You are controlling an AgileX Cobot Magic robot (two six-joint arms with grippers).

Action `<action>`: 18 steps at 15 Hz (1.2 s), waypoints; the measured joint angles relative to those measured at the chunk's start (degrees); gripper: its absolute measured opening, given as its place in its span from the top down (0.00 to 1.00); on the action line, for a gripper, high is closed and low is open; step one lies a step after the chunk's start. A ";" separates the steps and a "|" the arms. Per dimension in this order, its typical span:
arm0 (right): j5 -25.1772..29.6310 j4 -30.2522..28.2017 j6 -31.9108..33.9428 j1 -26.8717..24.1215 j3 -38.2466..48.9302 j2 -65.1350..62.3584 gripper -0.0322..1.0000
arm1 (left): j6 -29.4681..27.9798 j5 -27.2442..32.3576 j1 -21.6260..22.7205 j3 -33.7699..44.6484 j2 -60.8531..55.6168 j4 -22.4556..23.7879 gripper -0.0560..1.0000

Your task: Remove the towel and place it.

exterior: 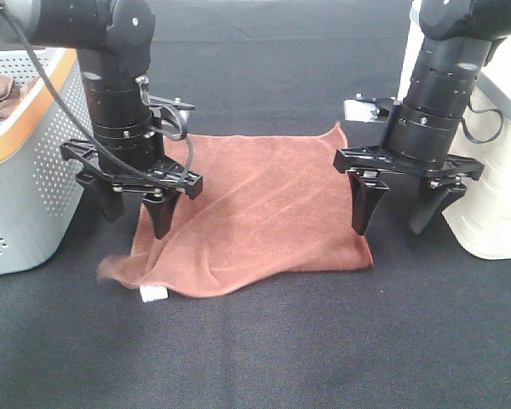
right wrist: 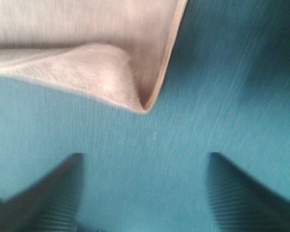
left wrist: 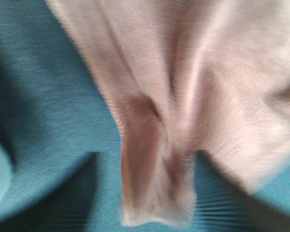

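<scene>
Dark tabletop [exterior: 255,358] here: your left gripper [exterior: 136,213] hangs jaws spread wide, holding nothing, right gripper [exterior: 390,228] same. Reddish-brown towel [exterior: 264,204] lies spread out between them, one near corner by each, grey basket [exterior: 25,196] just left.

A grey perforated basket [exterior: 25,196] with an orange rim stands at the left edge of the dark desk [exterior: 281,349]. A darker brown cloth [exterior: 0,94] lies bunched inside it. At the right edge stands a white bin [exterior: 494,204]; its top is cut off from view.
</scene>
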 joint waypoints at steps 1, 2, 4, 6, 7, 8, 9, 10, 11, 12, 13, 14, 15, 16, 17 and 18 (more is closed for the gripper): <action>0.29 0.46 -0.69 0.00 0.00 0.00 0.27 | 0.40 0.00 0.00 0.00 0.00 -0.34 0.30; 0.40 0.52 -0.86 0.00 0.00 -0.23 0.26 | 0.40 0.11 0.00 -0.63 0.00 -0.34 0.30; 0.46 0.57 -1.03 0.00 0.11 -2.52 0.26 | 0.46 0.17 0.00 -2.81 -0.46 -0.34 0.29; 0.46 0.69 -1.09 0.00 0.11 -7.28 0.26 | 0.52 0.11 0.00 -6.07 -3.50 -0.40 0.29; 0.46 0.69 -1.09 0.00 0.11 -9.45 0.26 | 0.52 0.11 0.00 -7.51 -5.10 -0.40 0.29; 0.46 0.74 -1.09 0.00 0.11 -11.86 0.26 | 1.03 0.17 0.00 -8.88 -6.82 -0.40 0.29; 0.46 0.74 -1.09 0.00 0.11 -11.86 0.26 | 1.03 0.17 0.00 -8.88 -6.82 -0.40 0.29; 0.46 0.74 -1.09 0.00 0.17 -15.53 0.26 | 1.38 0.17 0.00 -9.80 -10.26 -0.23 0.29; 0.46 0.74 -1.09 0.00 0.17 -17.93 0.26 | 1.49 0.23 0.00 -9.91 -12.61 0.29 0.29; 0.46 0.74 -1.09 0.00 0.17 -20.74 0.26 | 1.60 0.29 0.00 -9.91 -15.01 1.43 0.29; 0.52 0.74 -1.09 0.00 0.17 -22.98 0.26 | 1.66 0.34 0.00 -9.91 -17.48 2.75 0.29; 0.57 0.74 -1.09 0.00 0.17 -27.27 0.26 | 1.66 0.34 0.00 -9.91 -21.54 4.18 0.29; 0.57 0.74 -1.09 0.00 0.17 -30.14 0.26 | 1.32 0.40 0.06 -9.91 -23.89 4.64 0.29; 0.63 0.74 -1.09 0.00 0.17 -32.95 0.26 | 1.15 0.46 0.06 -9.80 -26.24 4.70 0.29; 0.63 0.46 -1.09 0.00 0.29 -35.75 0.26 | 1.03 0.46 0.06 -8.77 -29.05 4.70 0.29; 0.69 -0.11 -1.09 0.00 0.86 -38.79 0.26 | 0.97 0.46 0.06 -6.42 -32.14 4.70 0.29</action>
